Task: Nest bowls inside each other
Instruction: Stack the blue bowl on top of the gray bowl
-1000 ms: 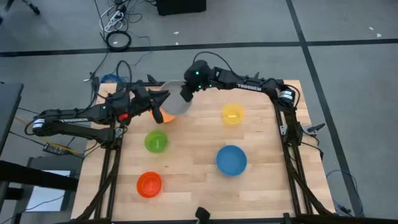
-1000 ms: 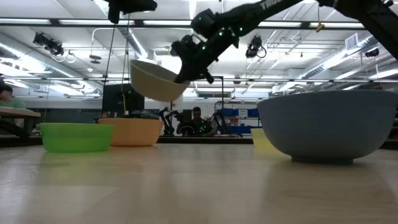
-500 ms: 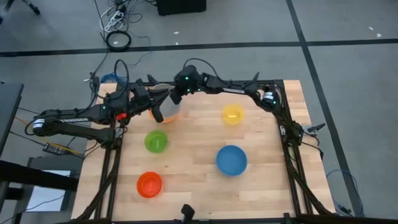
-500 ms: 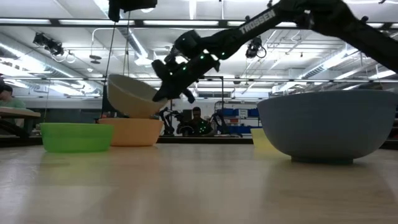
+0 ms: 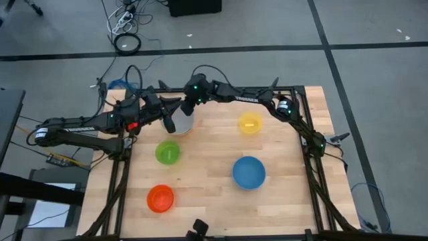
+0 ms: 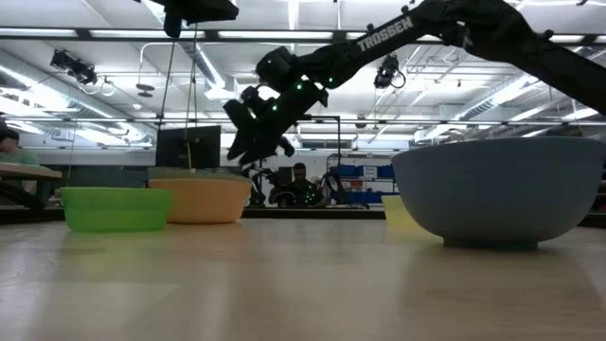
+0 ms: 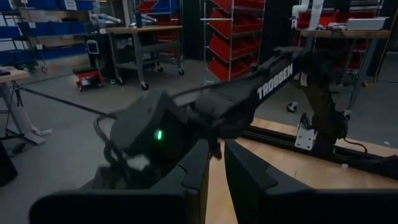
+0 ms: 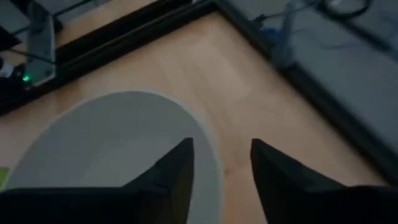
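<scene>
At the table's [image 5: 214, 201] near edge, toward its left side, you have the red-orange bowl [image 5: 160, 198] standing alone. Next back, the blue bowl [image 5: 249, 172] sits right of centre, well apart from it; in the low view it fills the right foreground. The green bowl [image 5: 168, 152] stands a little farther back on the left. Farther again on the right, the yellow bowl [image 5: 250, 123] stands by itself, only a sliver of it showing behind the blue one in the low view.

Toward the far edge, left of centre, the grey bowl [image 5: 184, 123] sits nested in the orange bowl [image 6: 199, 201]. From the low view you see just the grey rim above the orange wall, and from above the grey one covers nearly all of the orange one.

Over that stack your right arm [image 5: 247, 97] reaches in from the far right corner. Its right jaws stand apart above the grey bowl's rim, gripping nothing. Your left arm [image 5: 80, 126] comes in from the left, with the left jaws high above the same stack. Those are slightly apart.
</scene>
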You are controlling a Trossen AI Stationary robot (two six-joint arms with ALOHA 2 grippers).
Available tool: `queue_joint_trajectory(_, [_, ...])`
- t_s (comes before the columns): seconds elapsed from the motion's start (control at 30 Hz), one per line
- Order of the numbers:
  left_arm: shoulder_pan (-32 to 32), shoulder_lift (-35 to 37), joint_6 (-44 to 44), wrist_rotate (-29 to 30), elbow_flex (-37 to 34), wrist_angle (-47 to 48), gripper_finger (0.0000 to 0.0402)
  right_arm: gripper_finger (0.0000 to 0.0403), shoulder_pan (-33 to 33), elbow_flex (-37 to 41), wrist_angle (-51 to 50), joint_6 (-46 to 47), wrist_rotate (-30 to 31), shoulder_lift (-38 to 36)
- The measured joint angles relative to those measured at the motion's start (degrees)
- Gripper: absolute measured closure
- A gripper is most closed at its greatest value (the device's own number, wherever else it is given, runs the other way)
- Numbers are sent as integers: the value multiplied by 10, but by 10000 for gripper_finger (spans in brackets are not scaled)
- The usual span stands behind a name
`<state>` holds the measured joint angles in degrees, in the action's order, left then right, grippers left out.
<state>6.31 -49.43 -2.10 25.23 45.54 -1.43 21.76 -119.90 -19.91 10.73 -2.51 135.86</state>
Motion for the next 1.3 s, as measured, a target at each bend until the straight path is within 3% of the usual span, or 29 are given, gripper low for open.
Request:
queue_joint_trajectory(0.27, [0, 0, -4, 0, 0, 3, 341, 223, -7, 0, -61, -42, 30, -44])
queue_joint_trajectory(0.53, [0, 0, -14, 0, 0, 43, 341, 224, -45, 0, -249, -122, 45, -110])
queue_joint_trajectory(0.77, [0, 1, -30, 0, 0, 69, 341, 227, -93, 2, -371, -121, 61, -121])
queue_joint_trajectory(0.97, [0, 4, -42, 0, 0, 103, 341, 227, -141, 83, -458, -84, 124, -124])
queue_joint_trajectory(1.13, [0, 4, -42, -5, 0, 113, 341, 230, -184, 172, -458, -47, 130, -145])
queue_joint_trajectory(1.3, [0, 4, -41, -5, 0, 117, 341, 231, -222, 238, -445, -14, 185, -211])
